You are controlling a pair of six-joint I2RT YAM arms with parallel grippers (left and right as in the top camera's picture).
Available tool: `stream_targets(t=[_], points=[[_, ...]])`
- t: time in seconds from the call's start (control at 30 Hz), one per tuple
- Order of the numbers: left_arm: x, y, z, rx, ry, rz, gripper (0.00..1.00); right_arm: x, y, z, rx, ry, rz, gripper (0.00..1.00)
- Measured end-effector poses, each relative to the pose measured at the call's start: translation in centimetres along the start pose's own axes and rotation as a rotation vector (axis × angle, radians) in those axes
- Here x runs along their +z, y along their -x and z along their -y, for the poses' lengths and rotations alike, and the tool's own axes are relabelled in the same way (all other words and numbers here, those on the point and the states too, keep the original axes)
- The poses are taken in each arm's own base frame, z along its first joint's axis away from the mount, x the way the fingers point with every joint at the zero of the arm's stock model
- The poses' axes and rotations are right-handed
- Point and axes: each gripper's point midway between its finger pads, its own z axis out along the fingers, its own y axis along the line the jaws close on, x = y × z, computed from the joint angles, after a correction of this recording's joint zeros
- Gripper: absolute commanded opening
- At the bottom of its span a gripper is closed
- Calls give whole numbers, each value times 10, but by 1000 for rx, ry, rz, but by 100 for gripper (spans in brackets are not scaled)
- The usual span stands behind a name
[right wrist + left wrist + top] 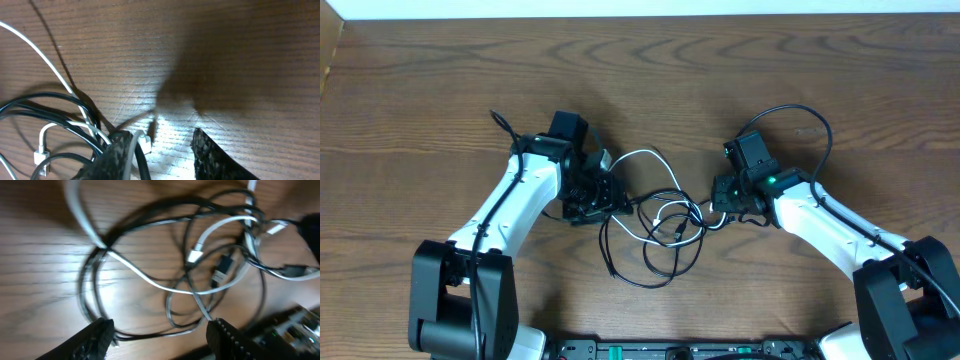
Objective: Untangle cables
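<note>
Cables [665, 212] bunch at table [440, 90] centre; open wood reaches far edge.

A robotics lab bench, by every sign: a white-and-black left arm [510, 205] and a matching right arm [820, 225] stood mounted at the near edge of a wood-grain table [420, 80]. A black base rail [680, 350] carrying small electronics ran between them. Thin test cables [660, 215] lay tangled under even indoor lighting.
</note>
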Motion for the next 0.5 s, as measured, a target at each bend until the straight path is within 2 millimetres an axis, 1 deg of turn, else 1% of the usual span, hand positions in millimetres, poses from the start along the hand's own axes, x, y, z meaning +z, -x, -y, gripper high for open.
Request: stream_targets(t=[0.03, 0.07, 0.1, 0.13, 0.2, 0.3, 0.4, 0.5], points=[[0, -1, 4, 6, -21, -5, 65, 0, 0, 0, 3, -1, 0, 29], [0, -2, 9, 11, -50, -12, 65, 0, 0, 0, 4, 2, -2, 19], [0, -2, 13, 14, -74, -16, 65, 0, -1, -2, 4, 11, -6, 6], [0, -4, 18, 19, -97, -24, 65, 0, -2, -4, 0, 20, -11, 1], [0, -6, 27, 37, -137, -35, 65, 0, -5, -7, -9, 45, -29, 1], [7, -16, 44, 93, -167, -64, 65, -1, -9, -10, -6, 84, -61, 1], [17, -25, 60, 136, -155, -84, 65, -3, -18, -10, 0, 101, -105, 1], [29, -29, 68, 148, -101, -70, 65, -3, -25, -11, -2, 114, -136, 1]])
